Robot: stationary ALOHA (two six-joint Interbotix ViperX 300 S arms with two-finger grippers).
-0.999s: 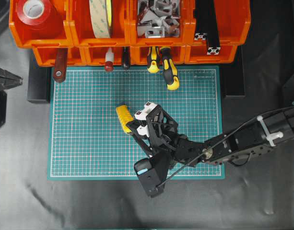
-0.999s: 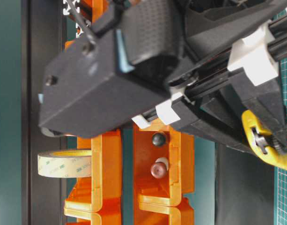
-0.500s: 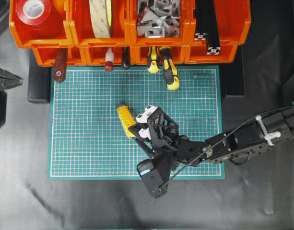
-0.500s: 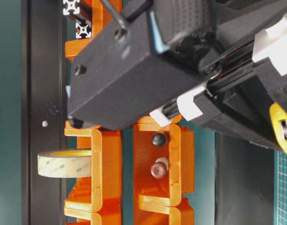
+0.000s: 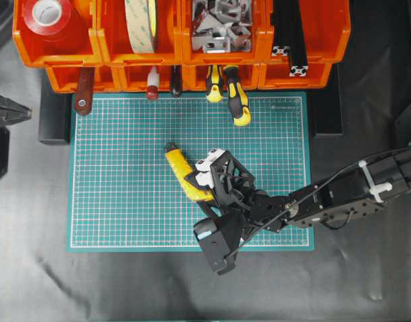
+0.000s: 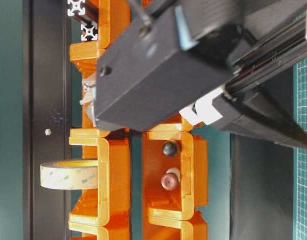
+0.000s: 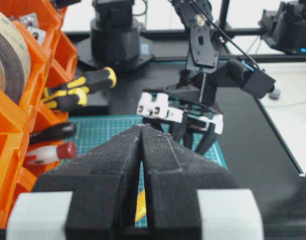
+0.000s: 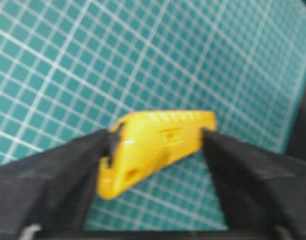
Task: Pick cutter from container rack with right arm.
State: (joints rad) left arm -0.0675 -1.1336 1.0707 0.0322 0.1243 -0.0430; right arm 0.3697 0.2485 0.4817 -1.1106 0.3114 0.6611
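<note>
The yellow cutter (image 5: 184,171) lies slanted low over the green cutting mat (image 5: 118,188), its dark tip pointing up-left toward the orange container rack (image 5: 178,47). My right gripper (image 5: 201,182) is shut on the cutter's lower end. In the right wrist view the cutter (image 8: 155,142) spans the gap between the two black fingers (image 8: 68,170), touching both. My right arm (image 6: 168,65) fills the table-level view, and the cutter is out of that view. My left gripper (image 7: 142,128) is shut and empty, parked at the far left (image 5: 25,114).
Two yellow-and-black screwdrivers (image 5: 235,100) and dark and red tool handles (image 5: 151,84) stick out of the rack's lower bins over the mat's far edge. Tape rolls (image 5: 139,23), metal brackets (image 5: 218,23) and black bars (image 5: 289,33) fill the upper bins.
My right gripper has moved down and right over the mat and lower toward it. More of the cutter now shows in the overhead view, and it has left the table-level view.
</note>
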